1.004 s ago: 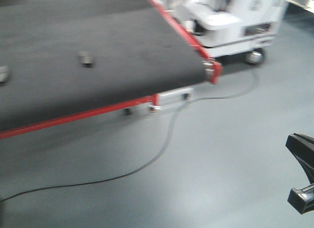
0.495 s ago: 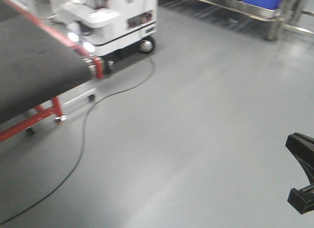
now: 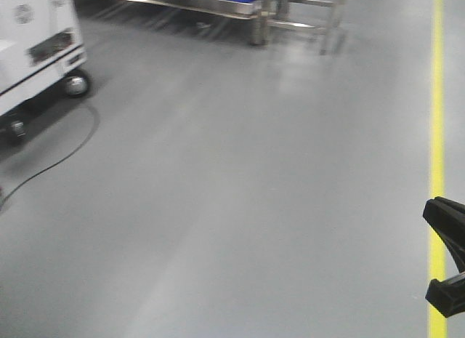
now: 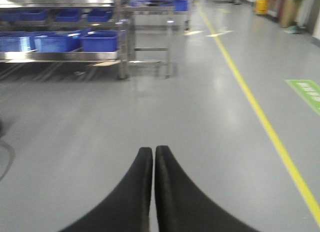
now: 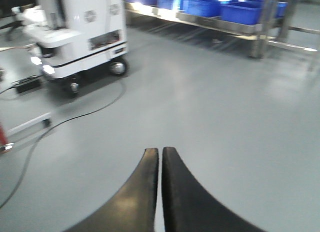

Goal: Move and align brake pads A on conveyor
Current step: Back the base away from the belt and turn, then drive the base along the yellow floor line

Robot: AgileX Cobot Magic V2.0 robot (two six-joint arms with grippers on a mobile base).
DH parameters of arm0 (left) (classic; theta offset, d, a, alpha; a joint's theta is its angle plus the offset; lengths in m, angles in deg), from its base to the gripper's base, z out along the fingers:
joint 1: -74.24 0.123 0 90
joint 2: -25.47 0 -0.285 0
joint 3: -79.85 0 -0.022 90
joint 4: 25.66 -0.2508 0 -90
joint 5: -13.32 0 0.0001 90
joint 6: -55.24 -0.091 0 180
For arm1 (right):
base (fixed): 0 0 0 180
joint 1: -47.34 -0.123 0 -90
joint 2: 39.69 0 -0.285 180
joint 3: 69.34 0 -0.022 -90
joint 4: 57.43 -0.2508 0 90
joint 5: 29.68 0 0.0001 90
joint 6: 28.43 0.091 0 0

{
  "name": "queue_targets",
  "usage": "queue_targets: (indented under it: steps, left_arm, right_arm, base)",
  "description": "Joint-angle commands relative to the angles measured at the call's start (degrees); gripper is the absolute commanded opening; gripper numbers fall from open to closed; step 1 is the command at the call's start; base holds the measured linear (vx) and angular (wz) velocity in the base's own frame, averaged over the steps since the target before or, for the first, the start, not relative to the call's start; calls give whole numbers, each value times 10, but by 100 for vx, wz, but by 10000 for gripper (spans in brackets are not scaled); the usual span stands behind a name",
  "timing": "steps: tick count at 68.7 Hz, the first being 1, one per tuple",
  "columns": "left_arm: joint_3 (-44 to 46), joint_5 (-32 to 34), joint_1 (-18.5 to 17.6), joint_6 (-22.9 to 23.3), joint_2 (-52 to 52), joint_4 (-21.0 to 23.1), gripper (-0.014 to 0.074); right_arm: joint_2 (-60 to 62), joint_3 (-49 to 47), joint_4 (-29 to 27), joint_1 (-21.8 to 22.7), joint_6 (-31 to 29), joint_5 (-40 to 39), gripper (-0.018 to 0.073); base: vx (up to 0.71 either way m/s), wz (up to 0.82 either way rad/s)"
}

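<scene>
- Smooth pale grey workshop floor (image 3: 240,207) fills all three views. A yellow painted line (image 3: 437,134) runs along its right side, and the left wrist view shows a green floor marking (image 4: 306,92) beyond that line.
- At the far end stands a stainless-steel shelving rack (image 4: 60,55) loaded with blue plastic bins (image 4: 100,42).
- A white wheeled machine (image 5: 82,27) stands to the left, and a thin black cable (image 5: 75,117) curls over the floor just beside it.
- The left gripper (image 4: 153,151) hangs above bare floor, its black curved fingers pressed together with nothing between them.
- The right gripper (image 5: 160,152) is likewise above bare floor. Its fingers are closed to a hairline slit and hold nothing.
- A black angular robot part (image 3: 447,258) juts in at the front view's lower right edge.
- The dark grey brake pads and the charcoal conveyor belt lie outside every view.
</scene>
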Motion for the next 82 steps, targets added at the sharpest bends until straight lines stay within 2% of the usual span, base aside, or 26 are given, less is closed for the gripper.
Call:
queue_targets:
  steps: [1,43,82]
  left_arm:
    - [14,42,-3,-1,-7,4,-5]
    - [14,42,-3,-1,-7,4,-5]
    - [14,42,-3,-1,-7,4,-5]
  right_arm:
    - [-2,-17,0,3,-6,-40,-8]
    - [-2,-17,0,3,-6,-41,-8]
    - [-2,-17,0,3,-6,-41,-8]
  base:
    - [14,-81]
    - [23,-76]
    - [43,-21]
